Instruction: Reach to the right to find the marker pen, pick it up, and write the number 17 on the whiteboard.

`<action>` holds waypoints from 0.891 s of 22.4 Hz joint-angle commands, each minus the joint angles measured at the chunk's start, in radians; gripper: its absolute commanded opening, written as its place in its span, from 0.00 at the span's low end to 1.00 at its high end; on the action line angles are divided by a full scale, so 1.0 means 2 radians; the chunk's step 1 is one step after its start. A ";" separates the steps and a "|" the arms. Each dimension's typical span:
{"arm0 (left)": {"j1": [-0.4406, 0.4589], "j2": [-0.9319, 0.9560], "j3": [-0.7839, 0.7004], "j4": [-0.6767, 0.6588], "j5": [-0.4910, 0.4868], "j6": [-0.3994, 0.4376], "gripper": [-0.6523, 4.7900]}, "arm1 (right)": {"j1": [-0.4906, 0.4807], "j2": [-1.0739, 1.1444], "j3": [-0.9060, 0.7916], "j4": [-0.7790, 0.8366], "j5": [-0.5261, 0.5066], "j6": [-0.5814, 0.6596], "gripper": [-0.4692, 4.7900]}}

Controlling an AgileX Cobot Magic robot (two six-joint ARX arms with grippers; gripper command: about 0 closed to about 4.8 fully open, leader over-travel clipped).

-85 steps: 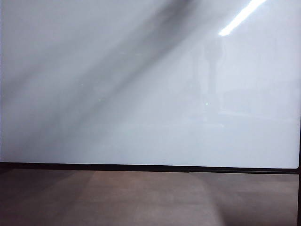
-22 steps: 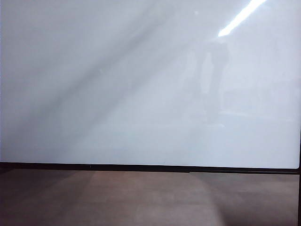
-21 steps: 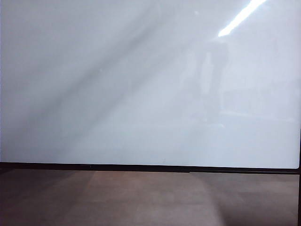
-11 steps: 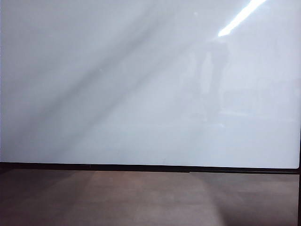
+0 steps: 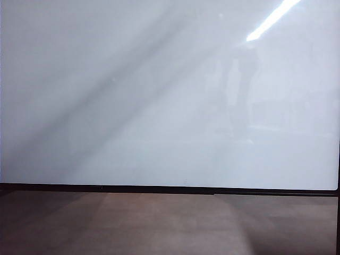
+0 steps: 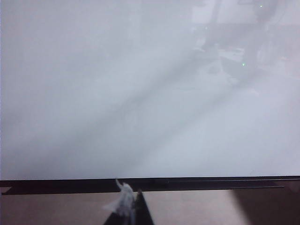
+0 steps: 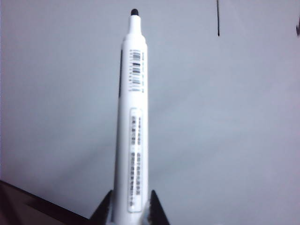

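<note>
My right gripper (image 7: 130, 206), seen only in the right wrist view, shows two dark fingertips (image 7: 102, 211) closed against a marker pen (image 7: 133, 122) that projects straight out ahead. My left gripper (image 6: 127, 211) appears in the left wrist view only as a dark wedge with a pale tip; whether its jaws are parted is unclear. Neither arm appears in the exterior view.

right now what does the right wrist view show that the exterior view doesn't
Only the right wrist view shows the right pincer shut on the marker pen, its black tip bare, and a short dark vertical stroke on the board. Only the exterior view shows the brown wood-grain surface below the frame, with no arm in sight. Both show the whiteboard.
</note>
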 commanded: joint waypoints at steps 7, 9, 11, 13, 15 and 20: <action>-0.001 0.000 0.000 0.006 -0.001 0.001 0.11 | -0.094 -0.094 -0.074 -0.062 0.013 -0.061 0.08; -0.002 0.000 0.000 0.006 0.004 0.001 0.11 | -0.128 -0.140 -0.121 -0.064 -0.019 -0.049 0.08; -0.002 0.000 0.000 0.006 0.003 0.001 0.11 | -0.159 -0.187 -0.171 -0.064 -0.020 -0.043 0.08; -0.002 0.000 0.000 0.006 0.002 0.001 0.11 | -0.188 -0.234 -0.215 -0.065 -0.018 -0.043 0.08; -0.002 0.000 0.000 0.006 0.002 0.001 0.11 | -0.217 -0.289 -0.263 -0.067 -0.019 -0.043 0.08; -0.002 0.000 0.000 0.006 0.002 0.001 0.11 | -0.287 -0.438 -0.386 -0.068 -0.045 -0.030 0.08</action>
